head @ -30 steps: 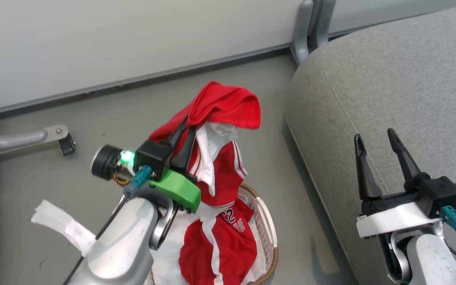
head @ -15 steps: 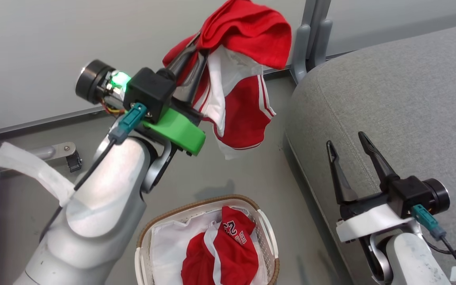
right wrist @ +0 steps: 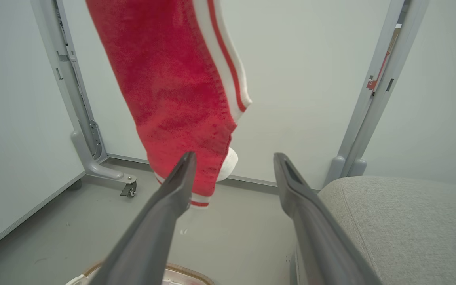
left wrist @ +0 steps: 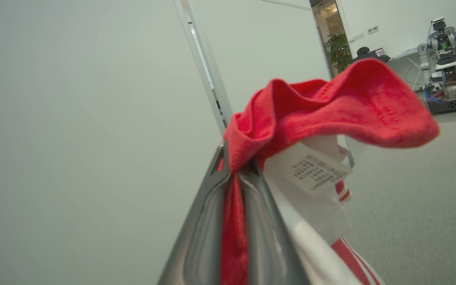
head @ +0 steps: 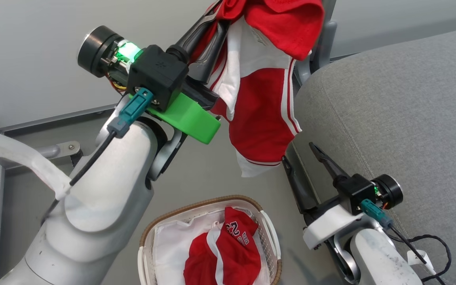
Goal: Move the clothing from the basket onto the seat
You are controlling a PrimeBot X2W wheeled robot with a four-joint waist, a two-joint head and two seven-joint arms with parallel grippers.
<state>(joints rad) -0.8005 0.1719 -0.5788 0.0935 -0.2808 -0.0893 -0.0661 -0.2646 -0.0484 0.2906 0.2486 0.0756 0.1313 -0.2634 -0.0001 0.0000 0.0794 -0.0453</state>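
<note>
**Left gripper** [left wrist: 236, 168]: fingers pressed together on a bunched fold near the upper edge of a red knitted sports garment with white side stripes and white hem [head: 263, 114]. A printed white label [left wrist: 311, 170] lies just beside the pinch.

**Right gripper** [right wrist: 234, 158]: fingers spread wide and holding nothing, low beside the seat's edge. The hanging hem is close to one finger. Whether they touch cannot be told.

**Location of clothing:** The held garment hangs free in the air over the grey floor, with its lower end just beside the rounded edge of the large grey fabric-upholstered seat [head: 402, 103]. A second red garment with dark, white-outlined numerals [head: 228, 253] lies crumpled on the white liner in the oval white perforated basket with a brown woven rim [head: 180, 208].

**Handling assessment:** The material appears light, soft and wholly limp. It drapes, will swing with the arm, and holds no shape. It is not fragile. The knit surface should resist slipping, though a grip on a single fold may let loose layers slide.

**Recommended hold:** Take a thick gathered ridge or hem. For the piece in the basket, take the raised fold near the numerals, keeping clear of the liner.
</note>
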